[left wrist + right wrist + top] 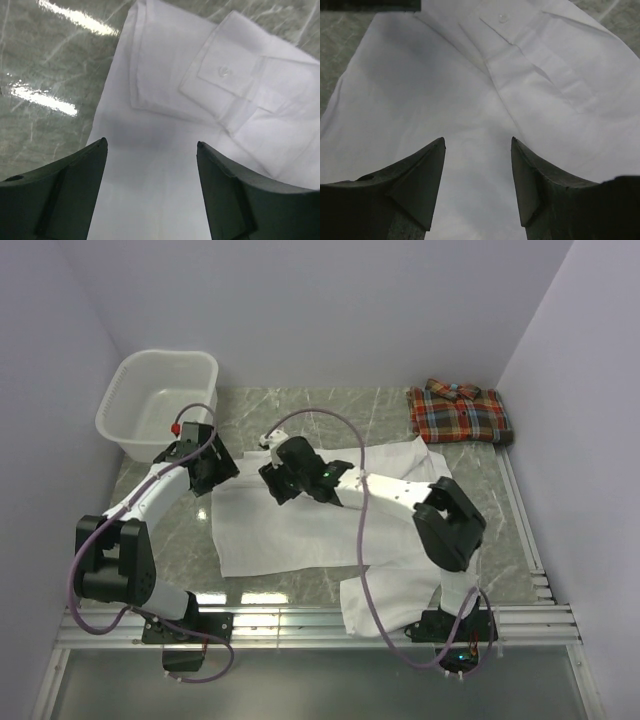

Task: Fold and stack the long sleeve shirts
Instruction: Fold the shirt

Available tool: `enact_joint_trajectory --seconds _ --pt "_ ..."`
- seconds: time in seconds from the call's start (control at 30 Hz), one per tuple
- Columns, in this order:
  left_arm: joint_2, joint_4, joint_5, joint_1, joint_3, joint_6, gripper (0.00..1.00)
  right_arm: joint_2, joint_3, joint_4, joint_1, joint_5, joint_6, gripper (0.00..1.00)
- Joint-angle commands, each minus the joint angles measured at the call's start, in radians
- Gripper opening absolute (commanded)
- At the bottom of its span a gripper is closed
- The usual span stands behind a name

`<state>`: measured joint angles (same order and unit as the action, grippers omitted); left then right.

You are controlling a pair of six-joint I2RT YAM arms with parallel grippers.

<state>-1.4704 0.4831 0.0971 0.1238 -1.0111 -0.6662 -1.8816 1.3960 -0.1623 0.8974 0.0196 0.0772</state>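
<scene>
The overhead view alone takes in the whole grey-green marble counter (380,410). The white shirt (290,535) lies spread flat across the middle of the frame, its long axis running left to right with a slight drop toward the lower right, where one part hangs down near the counter's front edge. Which way its collar faces cannot be told from here. The white laundry basket (160,400) stands at upper left, well apart from the plaid shirt (460,412), which lies folded into a rectangle at upper right, long side left to right and collar toward the top of the frame. Neither of these appears in the wrist views. Those views show what the overhead one hides, namely how the fingers stand. The left hand (151,145) is spread wide with nothing between its fingers, above the shirt's upper-left corner and close beside bare counter. The right hand (478,141) is also spread and holds nothing, with white cloth filling its view. Both wrist views make out the folded cuff (210,95) and its small clear button (223,71), at upper right of the left frame.
</scene>
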Motion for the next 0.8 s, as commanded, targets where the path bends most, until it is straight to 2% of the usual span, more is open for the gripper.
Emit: enact_joint_trajectory --seconds 0.0,0.33,0.77 --pt "0.053 -0.05 -0.03 -0.021 0.057 0.022 0.78 -0.082 0.103 0.032 0.008 0.052 -0.04 0.61" --pt "0.036 -0.067 -0.039 -0.026 0.065 0.017 0.79 -0.289 0.233 0.023 0.009 0.166 -0.051 0.48" --pt "0.041 -0.078 -0.039 -0.026 0.071 0.017 0.78 -0.355 0.268 0.033 0.011 0.247 -0.068 0.42"
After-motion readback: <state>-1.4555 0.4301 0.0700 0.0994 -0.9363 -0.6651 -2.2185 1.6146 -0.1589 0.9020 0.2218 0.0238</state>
